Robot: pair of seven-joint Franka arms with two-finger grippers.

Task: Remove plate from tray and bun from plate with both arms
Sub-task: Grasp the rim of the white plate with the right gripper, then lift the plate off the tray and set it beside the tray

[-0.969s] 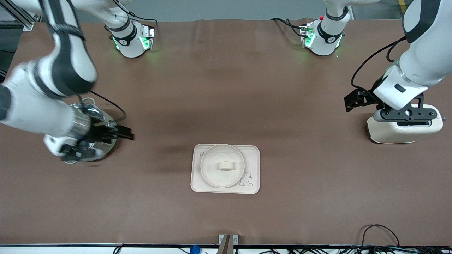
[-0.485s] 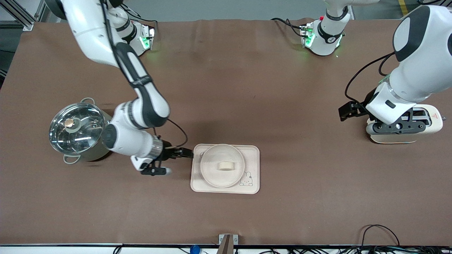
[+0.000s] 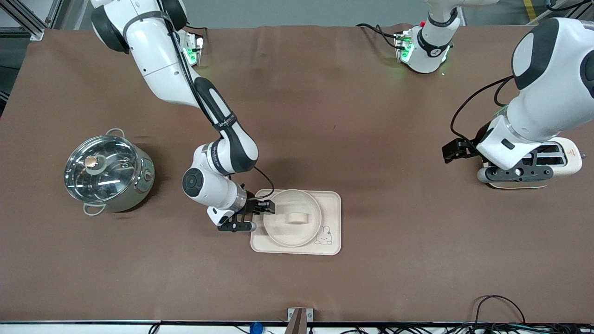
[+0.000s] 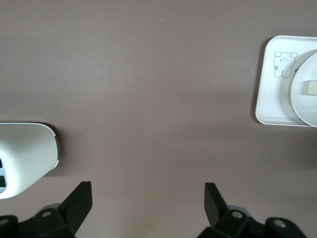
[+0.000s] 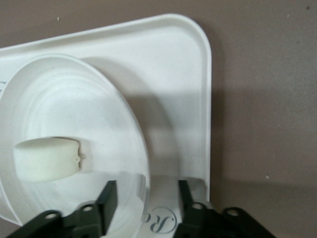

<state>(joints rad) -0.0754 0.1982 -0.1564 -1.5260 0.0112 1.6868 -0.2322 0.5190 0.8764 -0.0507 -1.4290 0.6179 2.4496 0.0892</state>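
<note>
The round cream plate (image 3: 284, 232) lies on the rectangular rabbit tray (image 3: 332, 203) with the small pale bun (image 3: 297, 217) in its middle. My right gripper (image 3: 264, 207) is open at the plate's edge toward the right arm's end. In the right wrist view the gripper (image 5: 147, 196) straddles the plate's (image 5: 64, 109) rim, one finger inside, one over the tray (image 5: 168, 74); the bun (image 5: 47, 158) lies close by. My left gripper (image 3: 455, 149) is open and empty, over bare table beside the toaster. Its wrist view (image 4: 147, 198) shows the tray (image 4: 277, 94), plate (image 4: 306, 101) and bun (image 4: 311, 87) farther off.
A steel pot with a glass lid (image 3: 106, 171) stands toward the right arm's end. A cream toaster (image 3: 567, 160) stands toward the left arm's end, partly under the left arm; it also shows in the left wrist view (image 4: 25, 153). Cables lie along the near edge.
My right arm has swung from over the pot to the tray, bringing its open gripper to the plate's rim. My left arm has shifted slightly beside the toaster.
</note>
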